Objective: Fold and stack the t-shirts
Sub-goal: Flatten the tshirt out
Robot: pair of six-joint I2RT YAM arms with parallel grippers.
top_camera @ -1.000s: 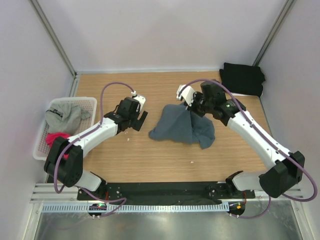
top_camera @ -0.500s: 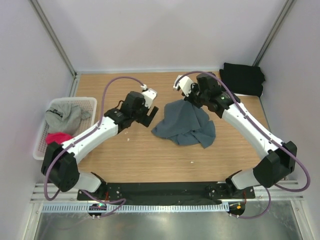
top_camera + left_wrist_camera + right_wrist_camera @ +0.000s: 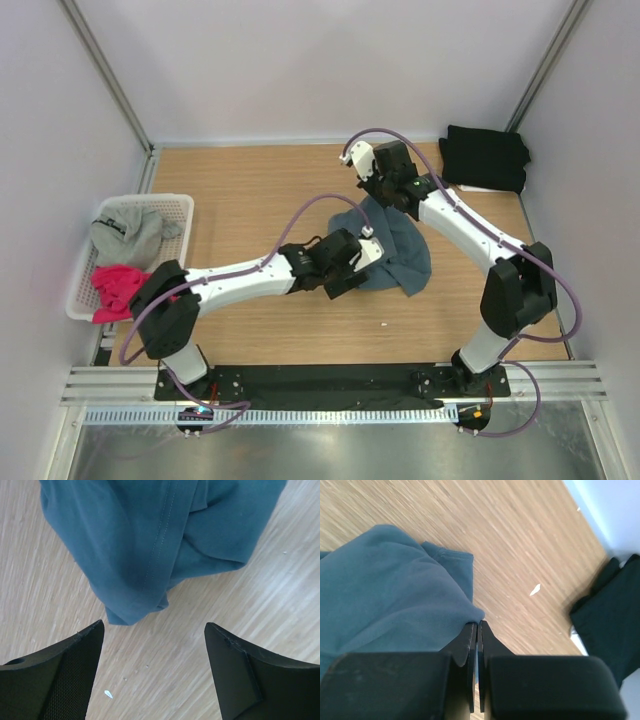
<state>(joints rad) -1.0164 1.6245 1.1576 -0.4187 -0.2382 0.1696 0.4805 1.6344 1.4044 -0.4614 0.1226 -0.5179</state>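
On the wooden surface (image 3: 230,190), near the middle, lies the blue-grey t-shirt (image 3: 400,255) in a crumpled heap. Its far edge looks pulled up a little. The right jaws are shut tight on that edge, with a bit of cloth pinched between the tips. The left arm (image 3: 240,280) reaches over from the other side. The left jaws are wide open and hold nothing. One corner (image 3: 132,612) of the shirt sits just in front of the gap between the two fingers (image 3: 75,665). A long seam (image 3: 160,535) runs away from that corner, straight ahead. The left jaws are the closer ones here. I think they only need to move forward and down a little to pinch the corner.
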